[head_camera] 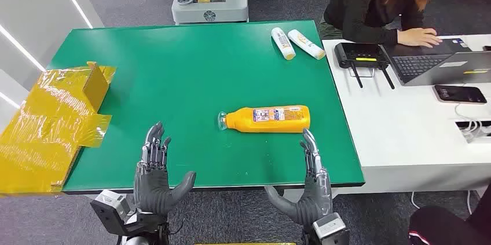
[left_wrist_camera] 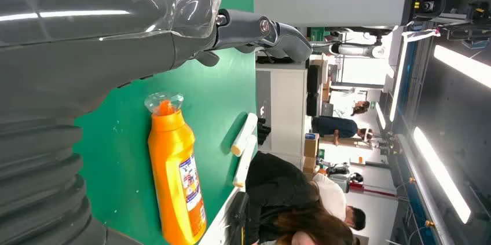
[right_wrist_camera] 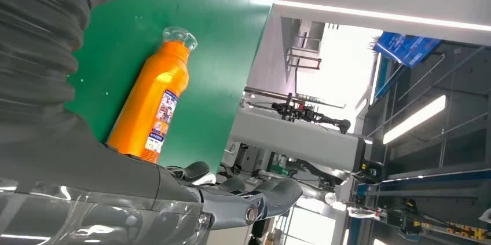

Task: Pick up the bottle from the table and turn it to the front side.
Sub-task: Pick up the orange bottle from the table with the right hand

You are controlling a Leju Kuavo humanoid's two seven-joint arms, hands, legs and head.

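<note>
Bottle [head_camera: 267, 119]: orange plastic, lying on its side on the counter [head_camera: 191, 65], clear faceted cap to the left, printed label facing up; I see it between my two hands, a little farther in.
Left hand [head_camera: 155, 171]: grey ribbed cover, dark fingers apart and stretched forward, holding nothing, at the near edge.
Right hand [head_camera: 310, 182]: fingers apart, thumb turned inward, holding nothing, just near of the bottle's base.
Counter: flat green matte surface.
Far right corner: two white tubes [head_camera: 296, 43] lying side by side.
Left edge: yellow tape-wrapped cardboard box [head_camera: 52, 123].
</note>
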